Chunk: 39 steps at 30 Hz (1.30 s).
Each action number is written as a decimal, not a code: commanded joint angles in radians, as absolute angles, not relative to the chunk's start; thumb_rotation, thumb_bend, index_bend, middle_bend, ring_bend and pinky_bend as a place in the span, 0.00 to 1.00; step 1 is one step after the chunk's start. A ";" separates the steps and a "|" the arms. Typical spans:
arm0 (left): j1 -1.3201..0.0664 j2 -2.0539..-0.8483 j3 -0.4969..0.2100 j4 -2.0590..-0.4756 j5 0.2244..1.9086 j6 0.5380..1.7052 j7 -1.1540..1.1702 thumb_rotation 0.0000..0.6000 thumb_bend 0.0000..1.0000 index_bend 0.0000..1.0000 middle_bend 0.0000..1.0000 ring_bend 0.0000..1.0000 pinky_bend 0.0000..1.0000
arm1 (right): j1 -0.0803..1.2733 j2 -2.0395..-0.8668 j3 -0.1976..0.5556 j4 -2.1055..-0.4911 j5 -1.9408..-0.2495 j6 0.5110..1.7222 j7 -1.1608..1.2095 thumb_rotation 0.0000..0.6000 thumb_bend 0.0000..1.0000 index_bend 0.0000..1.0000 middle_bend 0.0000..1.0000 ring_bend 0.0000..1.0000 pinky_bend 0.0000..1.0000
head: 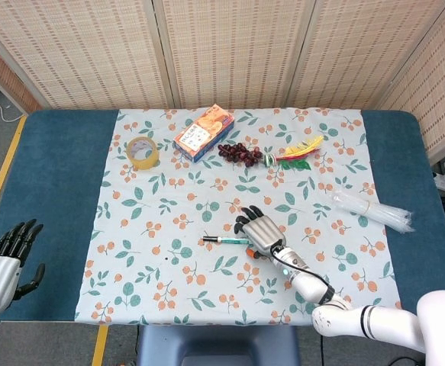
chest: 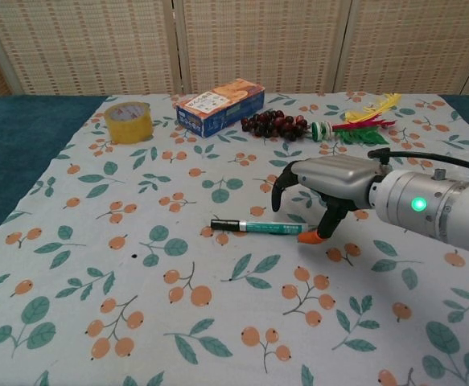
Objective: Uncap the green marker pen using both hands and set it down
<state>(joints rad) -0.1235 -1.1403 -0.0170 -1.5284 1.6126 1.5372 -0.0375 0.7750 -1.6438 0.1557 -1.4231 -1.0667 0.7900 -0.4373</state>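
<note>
Reaching for pickup | right hand (chest: 324, 189) arching, fingers apart, over green marker pen (chest: 260, 227) mid-frame | left hand (head: 1, 267) idling open lower left | next: closing on barrel
</note>
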 commanded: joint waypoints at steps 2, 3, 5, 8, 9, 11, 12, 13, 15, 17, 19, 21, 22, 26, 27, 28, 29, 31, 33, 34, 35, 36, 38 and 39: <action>-0.124 -1.137 -0.015 -1.528 1.615 1.535 -0.045 1.00 0.46 0.00 0.00 0.00 0.13 | 0.804 -1.664 0.161 -1.400 -1.048 0.785 -0.464 1.00 0.19 0.37 0.19 0.00 0.00; -0.124 -1.136 -0.014 -1.528 1.615 1.534 -0.047 1.00 0.46 0.00 0.00 0.00 0.13 | 0.811 -1.667 0.161 -1.398 -1.043 0.781 -0.471 1.00 0.19 0.37 0.19 0.00 0.00; -0.125 -1.135 -0.013 -1.528 1.618 1.533 -0.052 1.00 0.46 0.00 0.00 0.00 0.13 | 0.829 -1.674 0.161 -1.391 -1.030 0.771 -0.489 1.00 0.18 0.37 0.19 0.00 0.00; -0.124 -1.131 -0.011 -1.528 1.621 1.536 -0.062 1.00 0.46 0.00 0.00 0.00 0.13 | 0.850 -1.687 0.161 -1.378 -1.000 0.755 -0.507 1.00 0.19 0.37 0.19 0.00 0.00; -0.123 -1.130 -0.011 -1.528 1.621 1.537 -0.066 1.00 0.46 0.00 0.00 0.00 0.13 | 0.855 -1.689 0.160 -1.374 -0.992 0.753 -0.514 1.00 0.19 0.37 0.19 0.00 0.00; -0.123 -1.127 -0.011 -1.527 1.621 1.539 -0.074 1.00 0.46 0.00 0.00 0.00 0.13 | 0.866 -1.696 0.156 -1.367 -0.976 0.751 -0.529 1.00 0.19 0.38 0.19 0.00 0.00; -0.123 -1.126 -0.011 -1.527 1.621 1.540 -0.078 1.00 0.46 0.00 0.00 0.00 0.13 | 0.869 -1.698 0.154 -1.365 -0.969 0.752 -0.534 1.00 0.19 0.38 0.19 0.00 0.00; -0.123 -1.125 -0.011 -1.527 1.621 1.540 -0.081 1.00 0.46 0.00 0.00 0.00 0.13 | 0.872 -1.700 0.153 -1.364 -0.962 0.754 -0.539 1.00 0.19 0.38 0.19 0.00 0.00; -0.124 -1.123 -0.011 -1.528 1.623 1.539 -0.085 1.00 0.46 0.00 0.00 0.00 0.13 | 0.878 -1.705 0.150 -1.361 -0.948 0.757 -0.547 1.00 0.19 0.39 0.19 0.00 0.00; -0.124 -1.122 -0.010 -1.529 1.626 1.540 -0.087 1.00 0.46 0.00 0.00 0.00 0.13 | 0.886 -1.711 0.146 -1.357 -0.939 0.762 -0.558 1.00 0.19 0.40 0.20 0.00 0.00; -0.124 -1.121 -0.009 -1.529 1.628 1.541 -0.091 1.00 0.46 0.00 0.00 0.00 0.13 | 0.891 -1.716 0.143 -1.355 -0.934 0.768 -0.568 1.00 0.19 0.43 0.21 0.00 0.00; -0.124 -1.120 -0.008 -1.528 1.630 1.542 -0.095 1.00 0.46 0.00 0.00 0.00 0.13 | 0.896 -1.720 0.140 -1.356 -0.932 0.780 -0.579 1.00 0.20 0.45 0.22 0.00 0.00; -0.124 -1.119 -0.008 -1.527 1.630 1.542 -0.096 1.00 0.46 0.00 0.00 0.00 0.13 | 0.898 -1.721 0.138 -1.357 -0.930 0.785 -0.585 1.00 0.21 0.47 0.23 0.00 0.00; -0.123 -1.115 -0.005 -1.533 1.636 1.546 -0.098 1.00 0.46 0.00 0.00 0.00 0.13 | 0.905 -1.723 0.125 -1.361 -0.916 0.804 -0.621 1.00 0.22 0.49 0.24 0.00 0.00; -0.122 -1.114 -0.004 -1.533 1.637 1.547 -0.100 1.00 0.46 0.00 0.00 0.00 0.13 | 0.907 -1.723 0.122 -1.363 -0.909 0.805 -0.629 1.00 0.22 0.49 0.24 0.00 0.00; -0.121 -1.114 -0.004 -1.532 1.638 1.548 -0.101 1.00 0.46 0.00 0.00 0.00 0.13 | 0.909 -1.722 0.120 -1.365 -0.900 0.804 -0.635 1.00 0.22 0.49 0.24 0.00 0.00; -0.122 -1.114 -0.004 -1.532 1.639 1.548 -0.103 1.00 0.46 0.00 0.00 0.00 0.13 | 0.911 -1.723 0.119 -1.368 -0.891 0.805 -0.641 1.00 0.22 0.49 0.24 0.00 0.00; -0.122 -1.113 -0.004 -1.532 1.639 1.548 -0.105 1.00 0.46 0.00 0.00 0.00 0.13 | 0.915 -1.723 0.116 -1.371 -0.882 0.808 -0.650 1.00 0.22 0.49 0.24 0.00 0.00; -0.121 -1.113 -0.002 -1.531 1.642 1.550 -0.106 1.00 0.46 0.00 0.00 0.00 0.13 | 0.918 -1.723 0.114 -1.375 -0.871 0.809 -0.656 1.00 0.22 0.49 0.24 0.00 0.00; -0.120 -1.113 -0.002 -1.531 1.642 1.551 -0.107 1.00 0.46 0.00 0.00 0.00 0.13 | 0.920 -1.722 0.113 -1.377 -0.867 0.809 -0.658 1.00 0.22 0.49 0.24 0.00 0.00; -0.120 -1.113 -0.002 -1.531 1.643 1.552 -0.108 1.00 0.46 0.00 0.00 0.00 0.13 | 0.922 -1.721 0.112 -1.380 -0.862 0.809 -0.660 1.00 0.22 0.48 0.24 0.00 0.00; -0.119 -1.112 -0.002 -1.530 1.642 1.553 -0.110 1.00 0.46 0.00 0.00 0.00 0.13 | 0.924 -1.721 0.112 -1.382 -0.857 0.809 -0.660 1.00 0.22 0.48 0.24 0.00 0.00; -0.120 -1.112 -0.003 -1.528 1.642 1.553 -0.114 1.00 0.46 0.00 0.00 0.00 0.13 | 0.927 -1.721 0.110 -1.385 -0.854 0.814 -0.664 1.00 0.22 0.48 0.25 0.00 0.00; -0.120 -1.111 -0.003 -1.528 1.643 1.555 -0.115 1.00 0.46 0.00 0.00 0.00 0.13 | 0.927 -1.722 0.109 -1.385 -0.855 0.818 -0.665 1.00 0.22 0.49 0.25 0.00 0.00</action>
